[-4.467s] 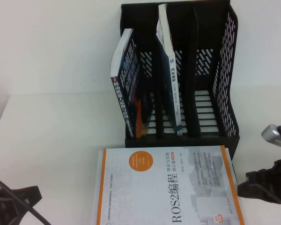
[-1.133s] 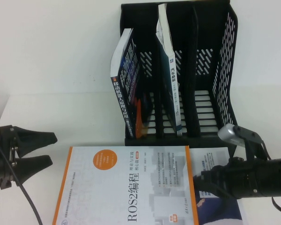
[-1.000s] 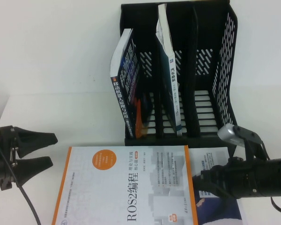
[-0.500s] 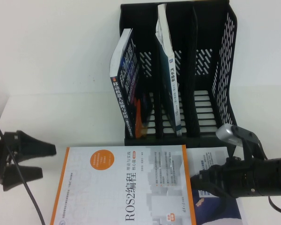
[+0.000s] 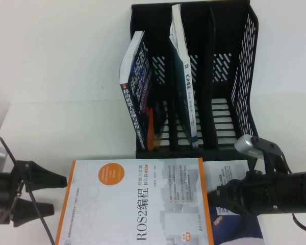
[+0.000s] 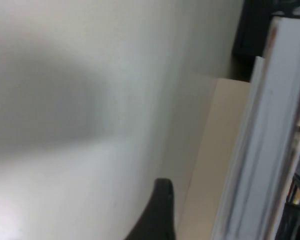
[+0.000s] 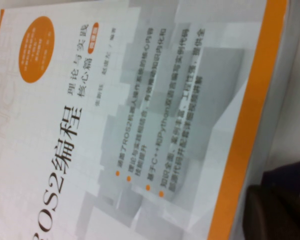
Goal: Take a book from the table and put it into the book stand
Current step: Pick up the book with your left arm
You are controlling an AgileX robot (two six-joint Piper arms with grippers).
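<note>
Book (image 5: 137, 204) overhangs table's (image 5: 66, 76) near edge; left end effector (image 5: 48, 194) open at its left edge, right end effector (image 5: 214, 199) shut against its right edge.

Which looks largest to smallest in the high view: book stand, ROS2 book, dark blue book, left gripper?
1. Book stand.
2. ROS2 book, cut off by the frame edge and nearer the camera, so this is unsure.
3. Dark blue book.
4. Left gripper, open beside the ROS2 book.
</note>
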